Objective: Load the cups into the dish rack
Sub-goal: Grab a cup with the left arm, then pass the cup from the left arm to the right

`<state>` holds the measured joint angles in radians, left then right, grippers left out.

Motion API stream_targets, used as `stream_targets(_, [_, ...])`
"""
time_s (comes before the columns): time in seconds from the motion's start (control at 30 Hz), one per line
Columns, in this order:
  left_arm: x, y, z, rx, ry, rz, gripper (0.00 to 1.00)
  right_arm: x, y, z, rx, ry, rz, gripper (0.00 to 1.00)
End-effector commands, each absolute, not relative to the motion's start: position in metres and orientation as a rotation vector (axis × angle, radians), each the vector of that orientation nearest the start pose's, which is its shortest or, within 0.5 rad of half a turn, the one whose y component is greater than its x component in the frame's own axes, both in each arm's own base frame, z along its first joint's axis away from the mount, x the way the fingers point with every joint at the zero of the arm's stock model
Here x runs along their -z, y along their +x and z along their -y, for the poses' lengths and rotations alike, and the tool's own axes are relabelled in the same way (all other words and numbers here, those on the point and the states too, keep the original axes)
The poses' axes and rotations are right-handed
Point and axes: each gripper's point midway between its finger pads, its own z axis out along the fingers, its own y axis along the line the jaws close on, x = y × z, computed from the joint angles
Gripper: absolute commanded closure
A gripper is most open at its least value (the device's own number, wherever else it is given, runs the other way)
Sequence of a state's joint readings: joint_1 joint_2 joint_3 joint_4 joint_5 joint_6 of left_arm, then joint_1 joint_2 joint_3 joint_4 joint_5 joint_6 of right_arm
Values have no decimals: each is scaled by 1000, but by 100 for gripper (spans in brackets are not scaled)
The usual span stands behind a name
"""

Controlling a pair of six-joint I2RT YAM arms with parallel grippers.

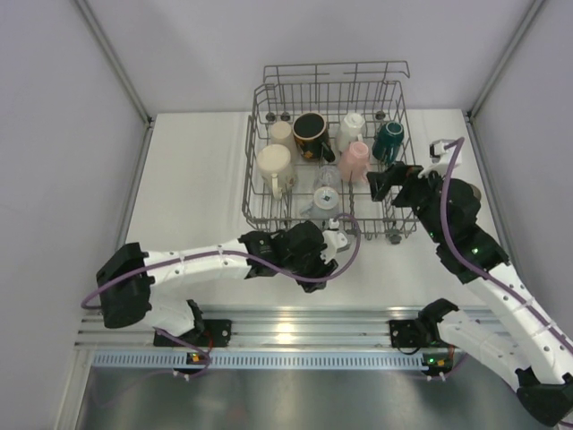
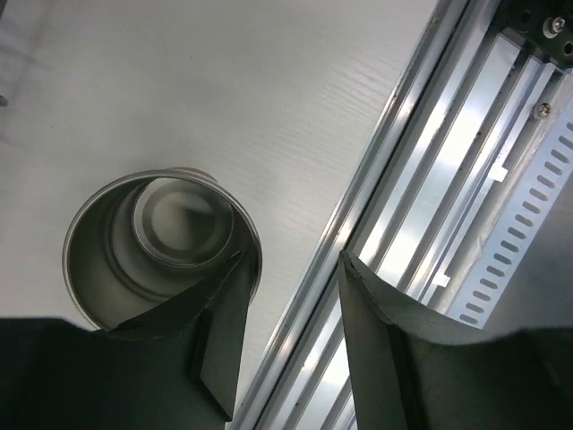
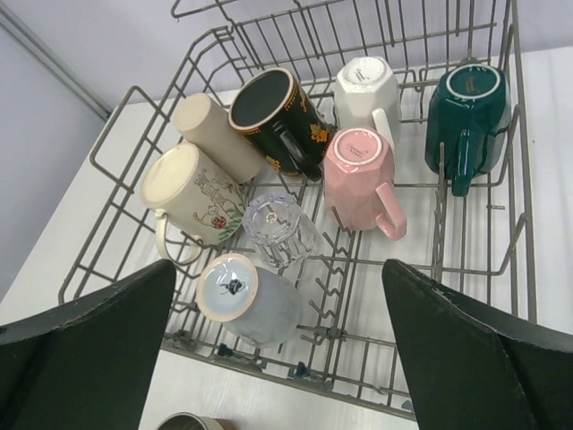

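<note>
Straddling the steel cup's rim on the table, just near of the dish rack, the left gripper is closing; an off-centre pinch could topple it. The right gripper hangs open, empty.

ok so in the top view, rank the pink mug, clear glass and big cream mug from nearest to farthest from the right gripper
1. pink mug, just left of and behind the right gripper
2. clear glass, in the middle, farther left
3. big cream mug, far left side
</note>
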<state>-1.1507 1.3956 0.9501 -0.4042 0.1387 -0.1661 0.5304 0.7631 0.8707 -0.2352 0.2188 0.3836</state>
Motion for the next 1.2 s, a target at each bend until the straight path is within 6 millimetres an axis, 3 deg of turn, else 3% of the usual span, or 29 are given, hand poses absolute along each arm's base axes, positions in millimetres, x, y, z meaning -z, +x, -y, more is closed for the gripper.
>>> stream_targets(0.0, [-123, 130, 361, 746, 1235, -2136, 51, -355, 269, -128, -498, 44, -1612, 1])
stream_targets(0.23, [-108, 137, 368, 699, 1250, -2171, 54, -364, 266, -122, -475, 42, -1586, 1])
stream_targets(0.3, [-104, 138, 367, 683, 1250, -2177, 60, -364, 266, -121, -473, 45, -1584, 1])
stream_targets(0.37, [-103, 139, 366, 676, 1247, -2181, 67, -362, 267, -122, -473, 41, -1588, 1])
stream_targets(0.5, [-112, 136, 368, 716, 1202, -2192, 99, -359, 269, -126, -485, 35, -1596, 1])
stream_targets(0.57, [-120, 135, 371, 749, 1176, -2190, 100, -359, 268, -128, -494, 26, -1595, 1])
stream_targets(0.7, [-152, 132, 377, 849, 1067, -2170, 100, -360, 264, -132, -519, 0, -1595, 1])
stream_targets(0.9, [-252, 127, 379, 1132, 823, -1926, 100, -374, 248, -149, -629, -100, -1546, 0])
stream_targets(0.97, [-286, 125, 370, 1204, 746, -1834, 100, -379, 243, -154, -672, -133, -1513, 1])
stream_targets(1.17, [-364, 126, 353, 1396, 547, -1631, 100, -394, 212, -188, -880, -337, -1382, 1])
